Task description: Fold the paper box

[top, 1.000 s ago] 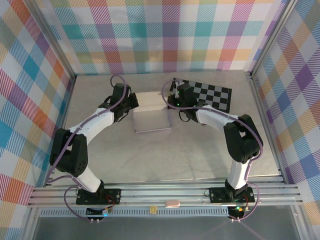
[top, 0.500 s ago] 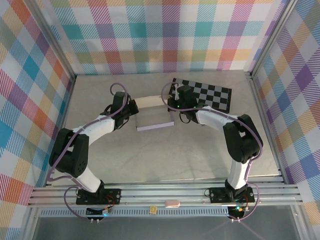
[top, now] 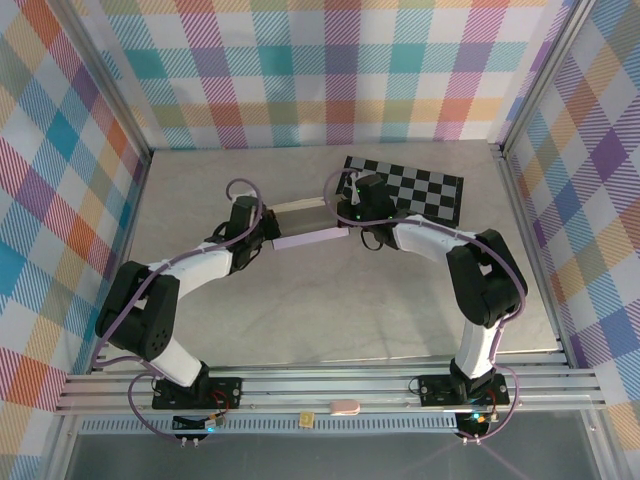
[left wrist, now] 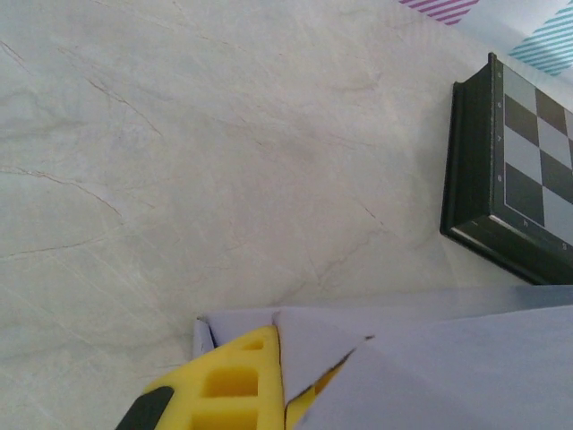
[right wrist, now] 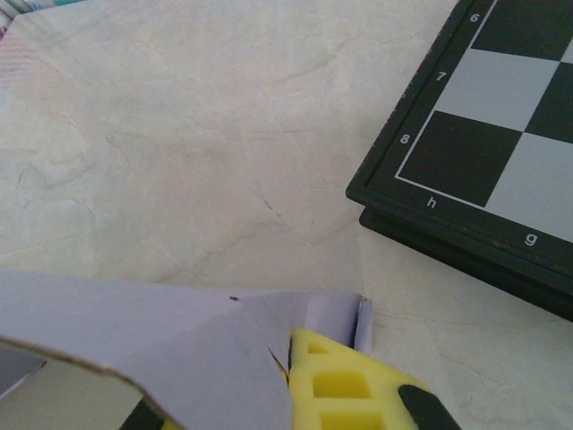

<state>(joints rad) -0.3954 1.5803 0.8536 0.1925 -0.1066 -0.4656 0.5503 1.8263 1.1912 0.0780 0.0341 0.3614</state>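
The paper box [top: 308,238] is toward the back of the desk [top: 300,310], just left of the checkerboard [top: 410,188]. From above it reads as a narrow lavender strip with a pale strip behind it, strung between the two arms. The left gripper [top: 262,235] is clamped on the box's left end, a lavender flap pinched between its yellow fingers [left wrist: 235,381]. The right gripper [top: 347,217] is closed on the right end, one yellow finger [right wrist: 345,385] tight against the folded corner there.
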